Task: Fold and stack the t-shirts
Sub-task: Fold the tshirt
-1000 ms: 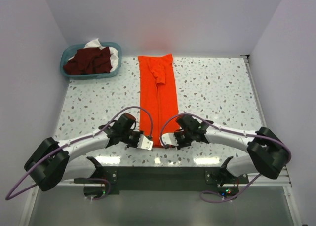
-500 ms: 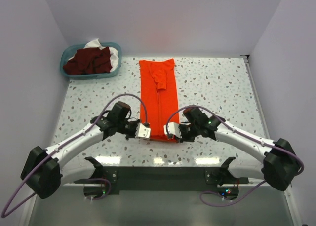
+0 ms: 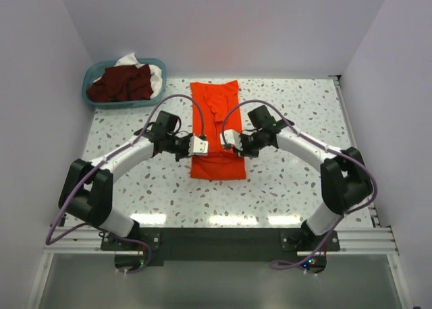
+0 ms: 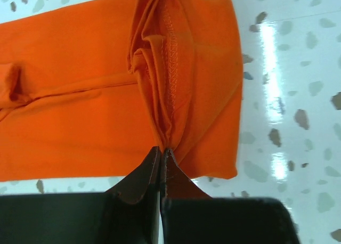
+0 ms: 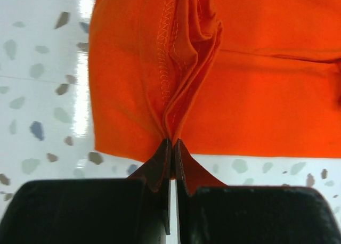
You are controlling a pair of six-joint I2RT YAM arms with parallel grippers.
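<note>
The orange-red t-shirt [image 3: 216, 130] lies as a narrow folded strip in the middle of the table, its near end doubled back over itself. My left gripper [image 3: 200, 145] is shut on the shirt's left edge; the left wrist view shows its jaws pinching bunched hem [image 4: 165, 121]. My right gripper [image 3: 231, 139] is shut on the right edge, pinching cloth [image 5: 181, 95] in the right wrist view. Both hold the lifted near hem over the strip. Dark maroon shirts [image 3: 123, 83] and white cloth [image 3: 156, 75] lie in the basket.
The teal plastic basket [image 3: 94, 100] stands at the far left corner of the speckled table [image 3: 297, 113]. White walls close in the back and both sides. A metal rail [image 3: 223, 238] runs along the near edge.
Both grippers have carried the shirt's near hem away from the near edge toward the far side, folding the strip over itself. The arms have stretched out.
</note>
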